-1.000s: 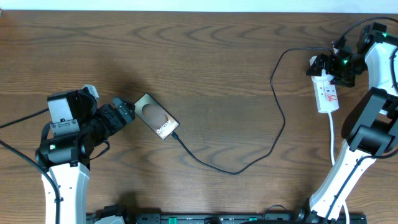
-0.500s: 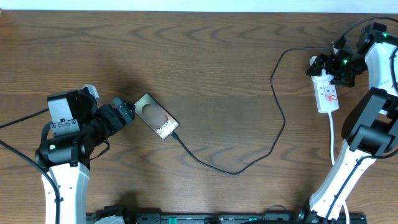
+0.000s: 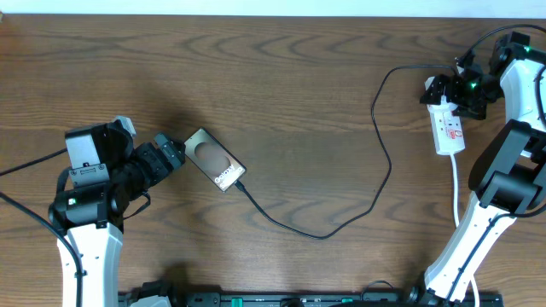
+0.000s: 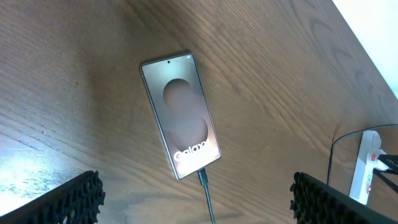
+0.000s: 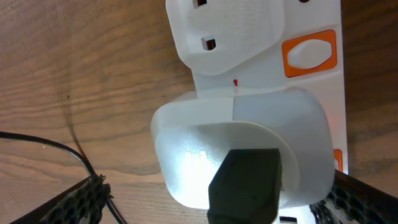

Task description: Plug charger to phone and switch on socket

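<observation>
Charger cable (image 4: 205, 193), thin and black, sits in the flat bronze-brown phone (image 4: 181, 114). Left gripper (image 3: 173, 153) and right gripper (image 5: 211, 202) gape empty. Advise pressing the orange rocker switch (image 5: 309, 54) on the white power strip (image 3: 445, 141) squarely.

Bronze phone (image 3: 215, 159), black charger (image 3: 322, 236) cable, white socket (image 3: 450, 128)

The 2 arms are pictured from above: the left arm (image 3: 90, 247) is bent at the near left, its left gripper (image 3: 175, 152) aimed rightward with jaws spread wide, while the right arm (image 3: 473, 234) is extended to the far right, its right gripper (image 3: 437, 89) pointed leftward, black ridged fingertips (image 5: 74, 199) held well apart
</observation>
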Robot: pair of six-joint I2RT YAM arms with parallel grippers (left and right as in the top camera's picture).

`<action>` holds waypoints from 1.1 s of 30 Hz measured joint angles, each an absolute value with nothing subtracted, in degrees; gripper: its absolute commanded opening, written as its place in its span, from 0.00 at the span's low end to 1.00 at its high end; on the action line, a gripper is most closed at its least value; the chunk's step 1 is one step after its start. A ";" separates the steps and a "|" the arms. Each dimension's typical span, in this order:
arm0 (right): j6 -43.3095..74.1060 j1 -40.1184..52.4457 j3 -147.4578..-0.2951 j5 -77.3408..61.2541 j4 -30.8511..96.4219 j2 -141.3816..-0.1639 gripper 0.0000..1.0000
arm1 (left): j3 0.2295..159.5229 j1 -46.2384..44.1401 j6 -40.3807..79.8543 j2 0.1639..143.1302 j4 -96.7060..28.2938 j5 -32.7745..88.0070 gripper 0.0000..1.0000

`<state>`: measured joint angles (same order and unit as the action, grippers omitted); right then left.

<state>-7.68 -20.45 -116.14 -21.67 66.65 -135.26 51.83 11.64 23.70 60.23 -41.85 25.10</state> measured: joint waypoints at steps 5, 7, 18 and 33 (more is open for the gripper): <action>-7.14 -20.53 -116.14 -21.63 66.57 -135.26 0.99 | 51.83 11.64 23.70 60.25 -42.04 25.10 0.96; -6.87 -20.60 -116.18 -21.65 66.61 -135.26 0.99 | 51.83 11.64 23.68 60.23 -42.04 25.10 0.96; -6.33 -21.71 -116.99 -22.74 69.45 -132.03 0.99 | 51.83 11.64 23.68 60.23 -42.02 25.10 0.96; -1.54 -22.17 -118.15 -14.35 76.71 -105.93 0.99 | 51.83 11.64 23.68 60.25 -41.80 25.10 0.96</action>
